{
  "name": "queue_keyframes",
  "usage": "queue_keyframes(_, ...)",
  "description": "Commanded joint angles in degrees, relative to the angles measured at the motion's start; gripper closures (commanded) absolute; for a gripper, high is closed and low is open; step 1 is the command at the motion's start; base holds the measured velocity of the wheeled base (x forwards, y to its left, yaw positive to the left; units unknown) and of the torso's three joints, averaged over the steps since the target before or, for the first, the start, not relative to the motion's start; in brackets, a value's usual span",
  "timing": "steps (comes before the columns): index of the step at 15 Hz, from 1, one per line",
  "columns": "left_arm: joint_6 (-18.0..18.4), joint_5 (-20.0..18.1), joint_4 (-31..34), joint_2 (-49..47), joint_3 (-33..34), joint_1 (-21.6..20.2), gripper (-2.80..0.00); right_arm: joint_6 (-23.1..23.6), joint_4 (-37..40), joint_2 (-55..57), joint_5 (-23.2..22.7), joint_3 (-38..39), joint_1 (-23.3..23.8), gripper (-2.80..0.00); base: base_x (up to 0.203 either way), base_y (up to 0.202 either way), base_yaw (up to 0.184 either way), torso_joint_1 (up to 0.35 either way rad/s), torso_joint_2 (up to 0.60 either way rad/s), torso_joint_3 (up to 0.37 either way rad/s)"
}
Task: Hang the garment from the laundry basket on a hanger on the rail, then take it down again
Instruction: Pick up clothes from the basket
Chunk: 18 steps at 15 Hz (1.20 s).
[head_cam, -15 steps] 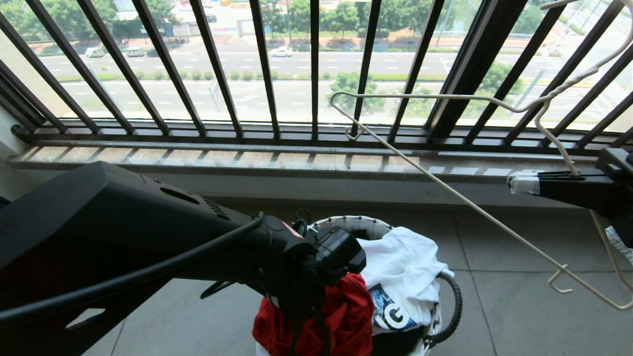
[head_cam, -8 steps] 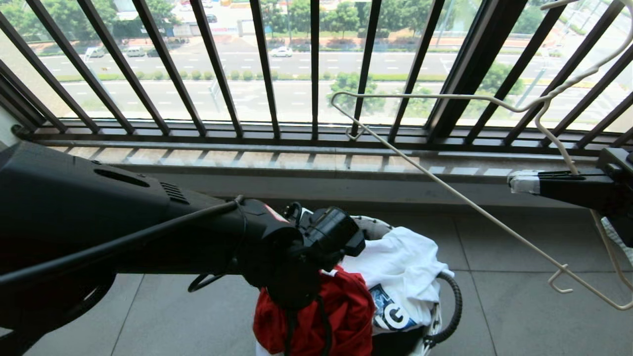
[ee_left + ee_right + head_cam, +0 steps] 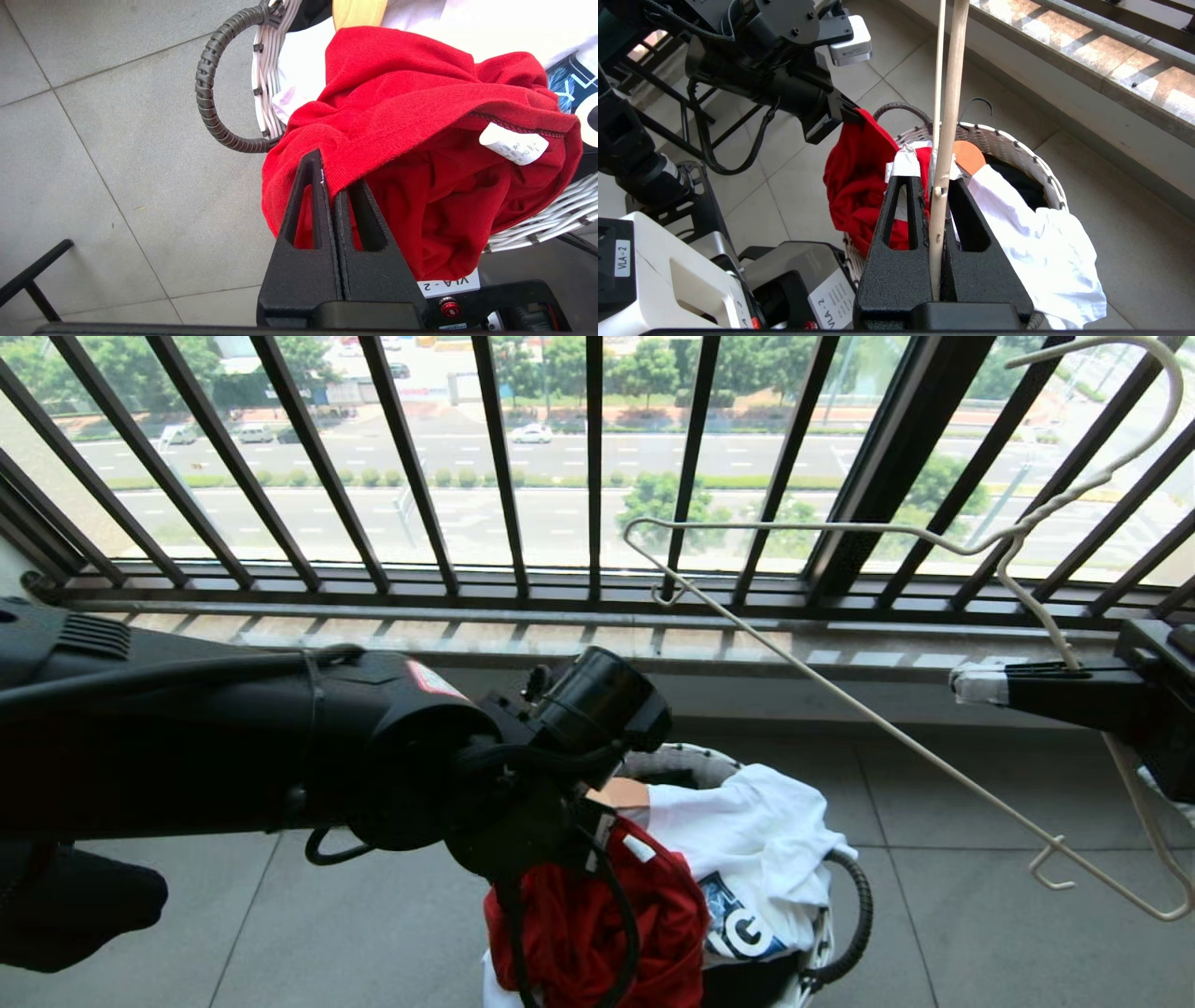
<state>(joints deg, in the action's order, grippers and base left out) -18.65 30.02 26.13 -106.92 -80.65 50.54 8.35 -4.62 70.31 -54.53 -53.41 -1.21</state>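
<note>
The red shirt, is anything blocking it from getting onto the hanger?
Nothing visible does. The left gripper is shut on the red shirt, at the basket. The right gripper is shut on the hanger, out to the side, with open air between them.

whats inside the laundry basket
In the laundry basket: the red garment, pinched at its edge by the left gripper, a white shirt, something orange and dark fabric. Anything deeper is covered.
</note>
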Motion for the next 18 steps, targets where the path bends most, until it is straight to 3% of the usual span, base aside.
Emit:
queue_keyframes(1,-0.2,0.0,-0.8,1.2,-0.3,0.0,0.0,0.0,0.0,0.5,-0.3,-0.2,0.0,0.0,0.0,0.0,0.0,0.0,0.0,0.0)
queue_keyframes(8,-0.2,0.0,-4.0,1.1,-0.1,0.0,0.0,0.1,0.0,0.7,-0.3,-0.3,0.1,0.0,0.0,0.0,0.0,0.001,0.0,0.018)
queue_keyframes(18,0.1,0.0,-4.2,0.9,-1.9,-3.4,0.0,0.1,0.0,1.7,-0.3,-0.4,0.1,0.0,0.0,0.0,0.0,0.002,0.0,0.193)
